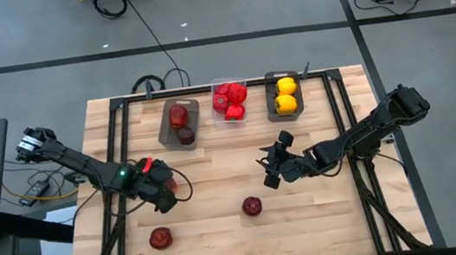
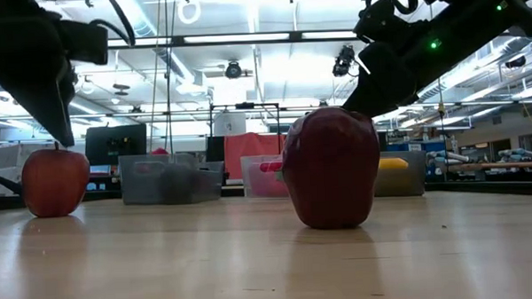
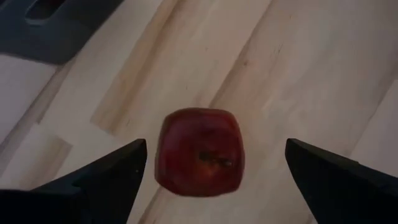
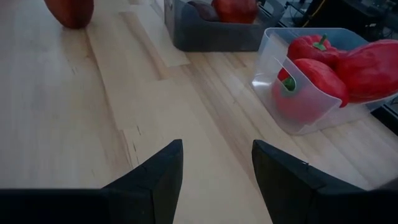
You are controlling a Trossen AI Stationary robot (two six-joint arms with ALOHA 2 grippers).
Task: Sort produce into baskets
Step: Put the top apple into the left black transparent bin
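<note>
Jaws of the left gripper (image 1: 165, 196) stand spread wide in the high view, at the lower left of the frame, above a maroon apple (image 1: 160, 238) on the wooden counter (image 1: 226, 250). Nothing is pinched between them. The right gripper (image 1: 270, 173) waits near the frame's centre, jaws part-spread and empty, with a second apple (image 1: 252, 205) just below it. Along the top edge sit three bins: a grey bin (image 1: 180, 125) with two dark fruits, a clear bin (image 1: 230, 102) of red peppers, and a second grey bin (image 1: 284, 96) with yellow peppers.

From counter height, one apple (image 2: 56, 182) stands at the left and the other (image 2: 330, 168) looms at centre, both upright and apart from the bins behind.

Through the left wrist camera, the gripper's (image 3: 214, 168) fingers (image 3: 109, 174) flank the apple (image 3: 200, 152) without touching it. It sits nearer one finger, so I judge a close from here could nudge it sideways and set it rolling.

Through the right wrist camera, the gripper (image 4: 217, 163) hangs over bare wood, facing the clear bin (image 4: 273, 68); a loose apple (image 4: 69, 11) lies at the upper left.
</note>
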